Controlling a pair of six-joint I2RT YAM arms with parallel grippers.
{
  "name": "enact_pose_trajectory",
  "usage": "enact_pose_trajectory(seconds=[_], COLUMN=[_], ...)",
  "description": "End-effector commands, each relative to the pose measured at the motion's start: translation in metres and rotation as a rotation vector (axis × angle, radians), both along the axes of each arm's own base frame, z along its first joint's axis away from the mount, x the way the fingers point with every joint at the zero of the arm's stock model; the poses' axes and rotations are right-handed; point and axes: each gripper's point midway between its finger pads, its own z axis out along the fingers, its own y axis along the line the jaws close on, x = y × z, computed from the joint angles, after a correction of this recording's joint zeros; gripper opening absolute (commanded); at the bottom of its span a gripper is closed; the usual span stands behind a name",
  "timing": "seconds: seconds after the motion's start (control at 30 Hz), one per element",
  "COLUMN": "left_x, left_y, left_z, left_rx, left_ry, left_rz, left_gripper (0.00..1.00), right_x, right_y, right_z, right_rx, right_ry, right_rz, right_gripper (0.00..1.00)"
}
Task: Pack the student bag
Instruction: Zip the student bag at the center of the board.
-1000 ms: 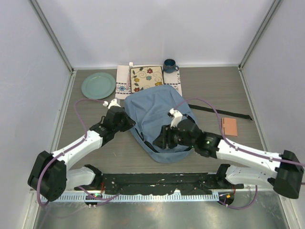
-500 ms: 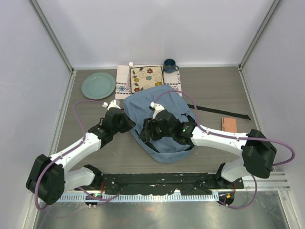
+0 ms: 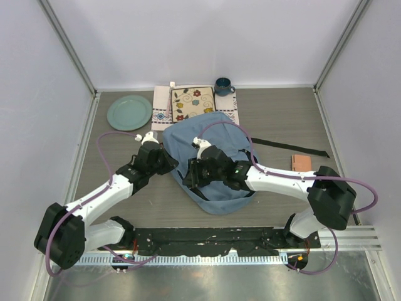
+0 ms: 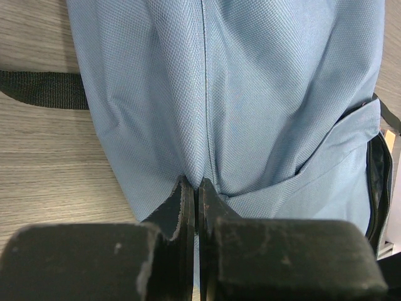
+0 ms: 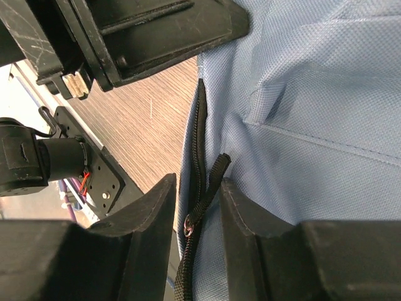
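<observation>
The light-blue student bag (image 3: 216,147) lies in the middle of the table, with a black strap (image 3: 291,148) trailing to its right. My left gripper (image 3: 169,163) is shut on a fold of fabric at the bag's left edge; in the left wrist view (image 4: 196,183) the jaws pinch the cloth (image 4: 250,94). My right gripper (image 3: 191,179) is at the bag's lower-left edge. In the right wrist view it (image 5: 199,182) is slightly open, its fingers either side of the black zipper pull (image 5: 215,172) without clamping it. The dark zipper line (image 5: 199,132) runs along the bag's edge (image 5: 313,125).
A green plate (image 3: 129,111) sits at the back left. A white embroidered mat (image 3: 161,113) carries a floral square (image 3: 193,102), beside a blue mug (image 3: 223,86). A small orange-brown book (image 3: 301,164) lies at the right. My left arm (image 5: 144,31) is close beside the right gripper.
My right arm has moved slightly left over the bag, to its lower-left edge at the zipper. My left gripper has held its grip on the bag.
</observation>
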Motion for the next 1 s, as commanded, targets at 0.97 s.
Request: enact_pose_trajectory(seconds=[0.97], left_x=[0.015], left_y=[-0.002], left_z=[0.02], left_rx=[-0.03], left_ry=[-0.084], left_rz=[0.016], left_gripper=[0.0], right_x=[-0.02], right_y=[0.003], right_z=[0.07], right_rx=[0.361], right_ry=[-0.111], right_rz=[0.058], right_gripper=[0.01])
